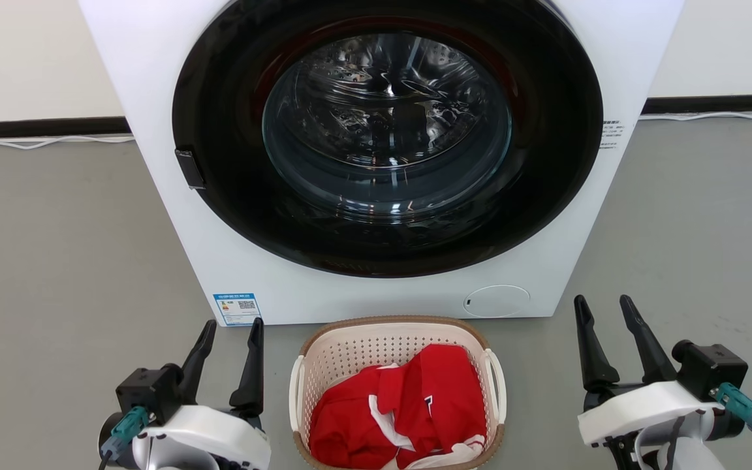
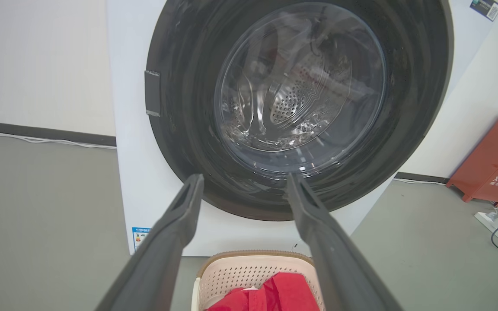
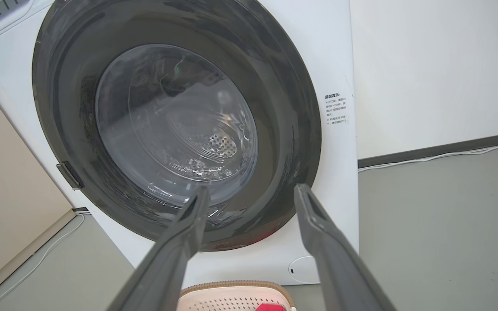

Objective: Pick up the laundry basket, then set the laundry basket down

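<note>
A smooth grey floor (image 1: 56, 261) runs back to a pale wall with a dark skirting strip. A white front-loading washer (image 1: 154, 78) stands on it, its round dark door facing the viewer. Directly in front of the washer, just off its base, a cream perforated laundry basket (image 1: 389, 321) with a brown rim sits on the floor. A thin white cable (image 1: 43, 140) lies along the foot of the wall to the left of the washer, and another stretch runs to its right. Further right of the washer, a red box (image 2: 491, 160) rests on the floor against the wall. A white power strip (image 2: 493, 220) with dark cords lies just in front of the box.
</note>
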Available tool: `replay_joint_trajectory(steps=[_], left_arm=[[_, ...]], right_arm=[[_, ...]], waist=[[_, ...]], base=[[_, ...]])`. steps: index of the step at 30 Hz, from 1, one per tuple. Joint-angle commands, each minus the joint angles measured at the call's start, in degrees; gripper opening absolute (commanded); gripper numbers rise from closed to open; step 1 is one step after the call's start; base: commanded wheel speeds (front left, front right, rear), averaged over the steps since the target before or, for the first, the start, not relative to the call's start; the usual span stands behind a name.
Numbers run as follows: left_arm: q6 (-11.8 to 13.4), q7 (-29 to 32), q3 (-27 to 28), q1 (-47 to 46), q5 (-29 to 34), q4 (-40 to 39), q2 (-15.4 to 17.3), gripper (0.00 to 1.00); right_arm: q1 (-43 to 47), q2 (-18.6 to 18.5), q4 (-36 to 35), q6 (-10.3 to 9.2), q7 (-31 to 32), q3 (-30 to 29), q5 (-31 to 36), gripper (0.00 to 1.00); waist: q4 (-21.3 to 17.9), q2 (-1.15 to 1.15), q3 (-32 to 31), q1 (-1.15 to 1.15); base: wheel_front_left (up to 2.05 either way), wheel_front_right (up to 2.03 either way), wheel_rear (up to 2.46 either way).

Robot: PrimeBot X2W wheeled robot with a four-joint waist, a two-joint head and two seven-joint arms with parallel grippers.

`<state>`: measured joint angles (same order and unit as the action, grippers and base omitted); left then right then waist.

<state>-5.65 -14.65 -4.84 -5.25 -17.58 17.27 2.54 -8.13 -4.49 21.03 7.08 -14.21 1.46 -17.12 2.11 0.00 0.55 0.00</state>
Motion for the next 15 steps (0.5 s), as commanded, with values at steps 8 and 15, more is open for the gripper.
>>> replay_joint_trajectory(steps=[8, 15], left_arm=[[-1.00, -0.35, 1.11, -0.31, -0.98, -2.31, 0.35, 1.00], [-1.16, -0.35, 0.48, -0.47, -1.33, -1.62, 0.34, 1.00]], right_arm=[[-0.20, 0.76, -2.39, 0.41, -0.79, 0.28, 1.61, 1.00], [-0.32, 0.96, -2.30, 0.41, -0.79, 0.57, 1.77, 1.00]], waist=[[-0.12, 0.00, 0.10, 0.00], [-0.26, 0.00, 0.31, 0.00]], base=[[0.00, 0.00, 0.00], [0.00, 0.00, 0.00]])
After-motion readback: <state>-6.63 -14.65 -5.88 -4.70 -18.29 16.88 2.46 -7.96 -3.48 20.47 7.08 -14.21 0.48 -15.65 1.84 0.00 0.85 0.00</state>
